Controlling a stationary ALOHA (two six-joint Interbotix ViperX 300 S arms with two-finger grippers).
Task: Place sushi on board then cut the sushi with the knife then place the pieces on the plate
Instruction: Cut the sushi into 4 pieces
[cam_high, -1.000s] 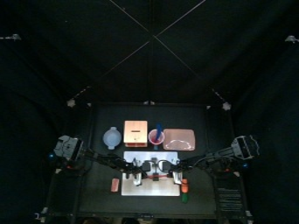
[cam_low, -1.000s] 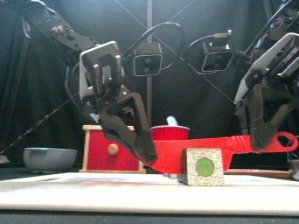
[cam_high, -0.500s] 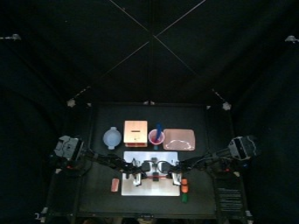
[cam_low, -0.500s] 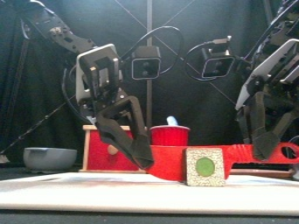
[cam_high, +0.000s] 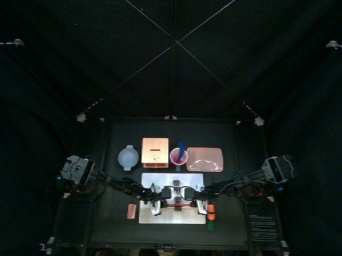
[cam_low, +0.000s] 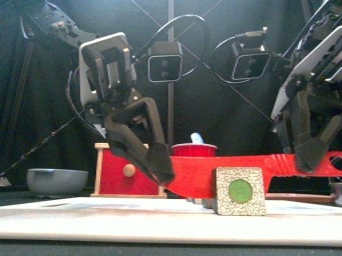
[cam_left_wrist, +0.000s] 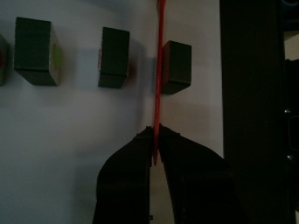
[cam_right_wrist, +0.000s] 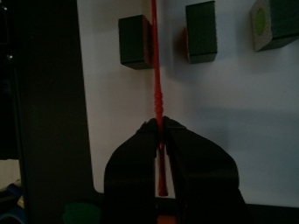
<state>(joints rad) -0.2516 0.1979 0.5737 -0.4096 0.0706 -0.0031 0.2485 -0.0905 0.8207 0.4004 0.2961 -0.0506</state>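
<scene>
Red knife (cam_low: 195, 175) spans between left gripper (cam_left_wrist: 158, 131) and right gripper (cam_right_wrist: 156, 122), each clamped tight on one end.

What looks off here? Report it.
One red knife is pinched from both ends at once: the left gripper and the right gripper each hold it, blade on edge over the white board. The sushi blocks stand apart in a row; nothing spilled.

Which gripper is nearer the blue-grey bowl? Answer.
Left. The left gripper is over the board's left side, near the bowl; the right gripper is over its right side.
</scene>
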